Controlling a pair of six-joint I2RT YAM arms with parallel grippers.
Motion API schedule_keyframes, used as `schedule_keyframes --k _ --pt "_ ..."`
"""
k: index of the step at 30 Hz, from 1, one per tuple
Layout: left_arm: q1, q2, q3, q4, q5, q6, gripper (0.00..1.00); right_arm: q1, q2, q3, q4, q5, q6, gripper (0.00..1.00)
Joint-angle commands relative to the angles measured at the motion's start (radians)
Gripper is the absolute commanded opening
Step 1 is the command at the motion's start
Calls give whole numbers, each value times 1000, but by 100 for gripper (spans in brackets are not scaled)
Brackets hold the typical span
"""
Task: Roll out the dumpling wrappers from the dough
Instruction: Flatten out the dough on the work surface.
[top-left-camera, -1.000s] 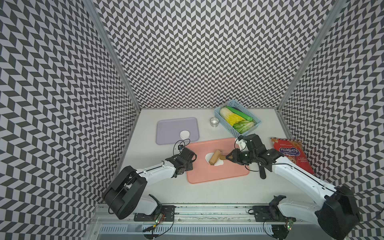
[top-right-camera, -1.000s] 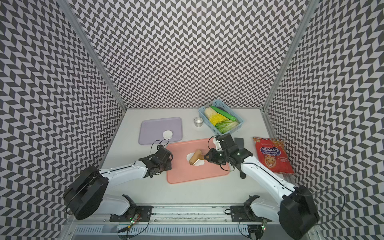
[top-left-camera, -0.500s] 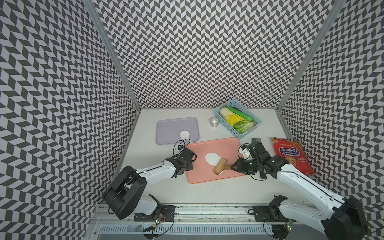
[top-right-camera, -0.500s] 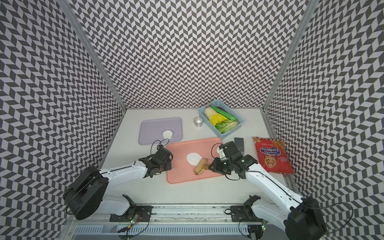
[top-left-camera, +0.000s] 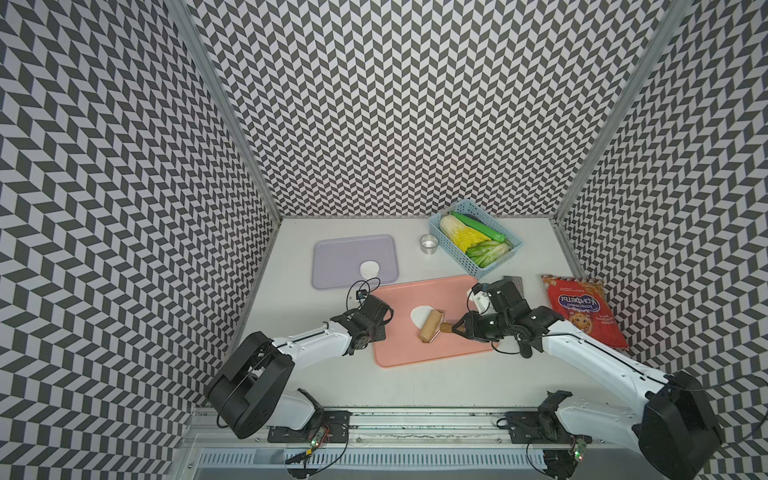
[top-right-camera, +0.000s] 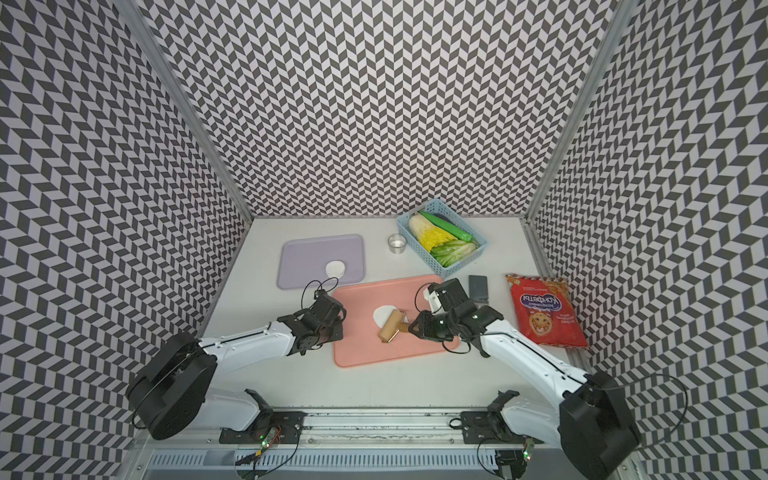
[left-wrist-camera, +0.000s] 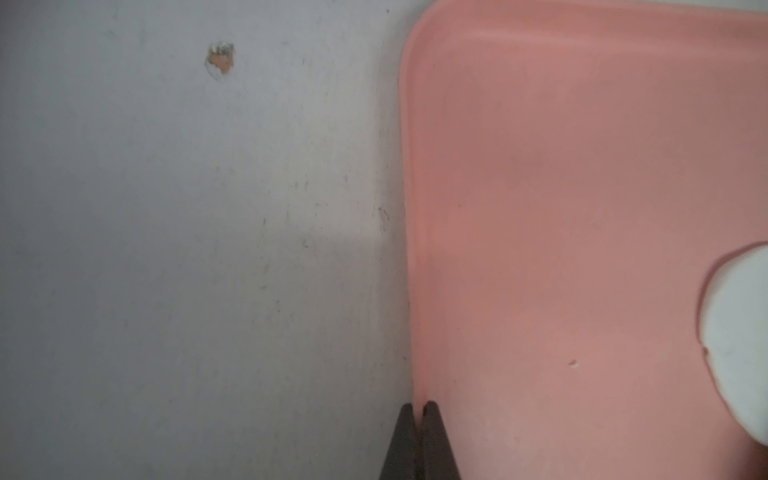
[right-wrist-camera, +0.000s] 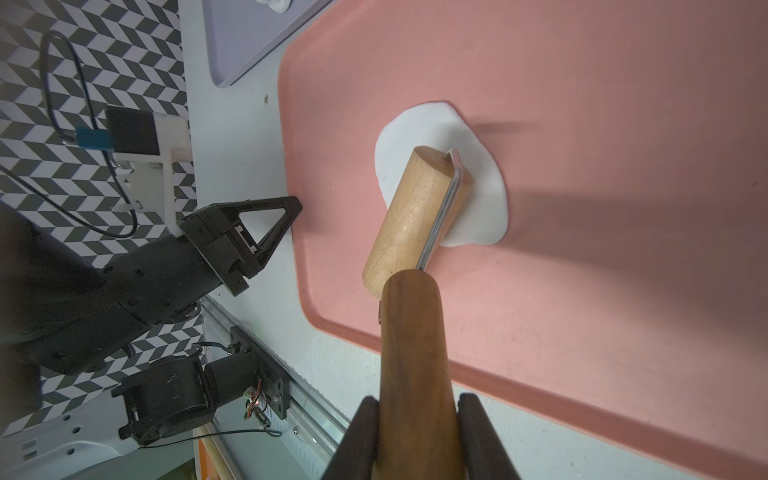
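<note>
Clasping the dark handle of a pale-barrelled wooden hand roller, the right gripper has its jaws clenched on the handle's two sides, reaching in from the right edge of the table. The roller's barrel lies on the dough, a flat white sheet with an uneven outline. The barrel covers the side of the sheet nearest the right arm, and its other end is over bare tray.

The dough rests on a salmon-pink rectangular plastic tray in the middle of the table, a little left of the tray's centre. The left gripper is at that tray's left rim, jaws pinched together on the thin edge.

Toward the far left corner sits a pale lilac rectangular plastic tray. It carries a small round white dumpling wrapper near its near right corner; whether that is one disc or a small stack I cannot tell.

By the far edge, right of the middle, stands a small round metal ring cup. Just beside it is a light blue plastic lattice basket holding a pale cabbage, a green cucumber and leafy greens.

A red printed snack bag lies flat along the right edge. A small dark rectangular object lies between it and the pink tray.
</note>
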Motion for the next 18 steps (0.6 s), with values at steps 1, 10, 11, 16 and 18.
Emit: schedule_keyframes --k 1,10,11,16,18 --pt "-16 25 -4 -16 36 28 0 -8 79 -33 -107 186 -2 0" --pt "-15 20 -3 -24 31 29 0 -8 149 -36 -86 201 -17 0" --pt "-16 20 -3 -24 31 30 0 -8 159 -34 -85 200 -19 0" --pt "-15 20 0 -25 30 30 0 -8 192 -31 -65 206 -20 0" --pt "-14 19 0 -26 30 30 0 -8 209 -29 -55 205 -19 0"
